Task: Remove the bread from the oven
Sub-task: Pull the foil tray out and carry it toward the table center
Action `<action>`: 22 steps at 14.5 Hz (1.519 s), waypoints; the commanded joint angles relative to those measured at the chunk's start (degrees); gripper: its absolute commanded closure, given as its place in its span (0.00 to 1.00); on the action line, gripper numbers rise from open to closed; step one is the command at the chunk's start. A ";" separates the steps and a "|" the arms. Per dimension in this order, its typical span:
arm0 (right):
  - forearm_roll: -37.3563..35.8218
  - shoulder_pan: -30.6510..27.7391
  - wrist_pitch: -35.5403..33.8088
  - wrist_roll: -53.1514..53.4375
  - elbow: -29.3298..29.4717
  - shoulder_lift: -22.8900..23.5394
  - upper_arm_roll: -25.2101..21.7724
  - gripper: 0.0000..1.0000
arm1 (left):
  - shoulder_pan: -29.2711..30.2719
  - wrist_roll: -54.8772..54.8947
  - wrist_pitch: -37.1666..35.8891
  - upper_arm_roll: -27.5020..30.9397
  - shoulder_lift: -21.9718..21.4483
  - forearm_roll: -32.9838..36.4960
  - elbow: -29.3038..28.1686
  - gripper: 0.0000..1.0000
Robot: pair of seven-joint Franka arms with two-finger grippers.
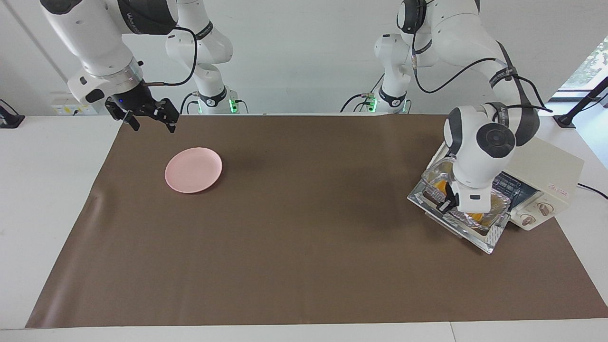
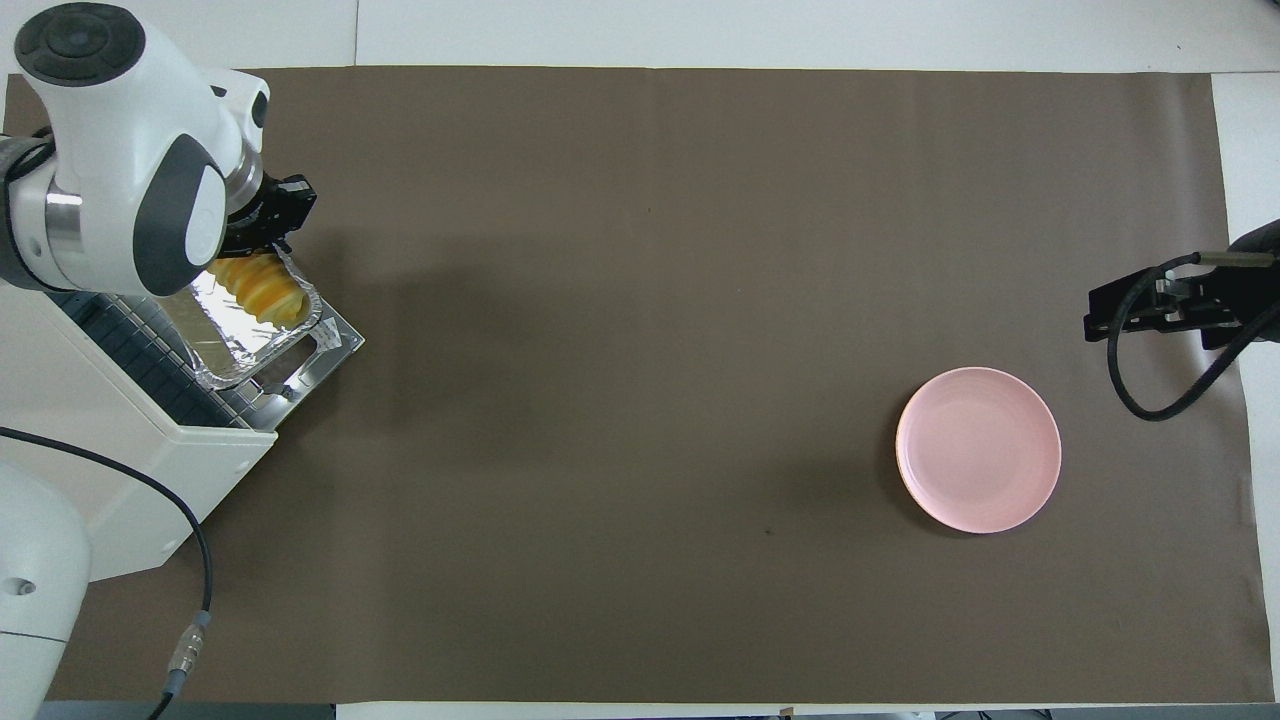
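With the bread (image 2: 262,288) carried in the foil tray (image 2: 252,340) over the oven (image 2: 120,440) door, apparently pinched at its rim by the left tool (image 1: 448,202), it could be tipped onto the worktop (image 1: 304,228); the right tool (image 1: 151,119) is held wide near the plate (image 1: 193,169).

A white table (image 1: 42,190) carries a brown mat (image 1: 304,247) across most of its top. A plain white wall (image 1: 304,52) rises at the robots' end. A window (image 1: 589,66) admits daylight at the left arm's end.
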 commanded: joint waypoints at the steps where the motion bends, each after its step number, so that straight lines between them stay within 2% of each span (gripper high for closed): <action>1: -0.76 -0.82 -0.55 -1.41 -0.22 -0.40 0.68 0.00 | -7.76 -0.85 -2.46 0.82 0.23 -3.11 3.39 1.00; 3: -0.76 -0.82 -0.64 -1.41 -0.22 -0.40 0.68 0.00 | -11.28 -0.77 -0.55 0.82 1.02 -6.62 3.94 1.00; 5: -0.76 -0.82 -0.64 -1.41 -0.22 -0.40 0.68 0.00 | -12.17 -0.42 1.48 0.56 1.20 -11.88 4.29 1.00; 7: -0.67 -0.82 -0.64 -1.41 -0.22 -0.40 0.68 0.00 | -13.75 0.90 4.90 -1.89 1.20 -15.16 3.85 1.00; 8: -0.76 -0.82 -0.64 -1.41 -0.22 -0.40 0.68 0.00 | -16.11 2.30 6.39 -2.43 1.02 -14.38 3.33 1.00; 10: -0.76 -0.82 -0.64 -1.41 -0.22 -0.40 0.68 0.00 | -21.12 5.55 7.63 -2.52 0.32 -7.73 1.66 1.00; 13: -0.67 -0.82 -0.64 -1.41 -0.22 -0.40 0.68 0.00 | -27.72 7.39 8.78 -2.52 0.23 -1.65 -1.94 1.00; 16: -0.76 -0.82 -0.64 -1.41 -0.22 -0.40 0.68 0.00 | -28.26 16.79 9.39 -2.70 1.02 -1.45 -2.65 1.00; 20: -0.76 -0.82 -0.64 -1.41 -0.22 -0.40 0.68 0.00 | -30.63 14.63 8.35 -2.43 1.20 -1.54 -5.11 1.00; 22: -0.76 -0.82 -0.64 -1.41 -0.22 -0.40 0.59 0.00 | -32.03 10.25 8.08 -2.52 1.72 -1.54 -5.64 1.00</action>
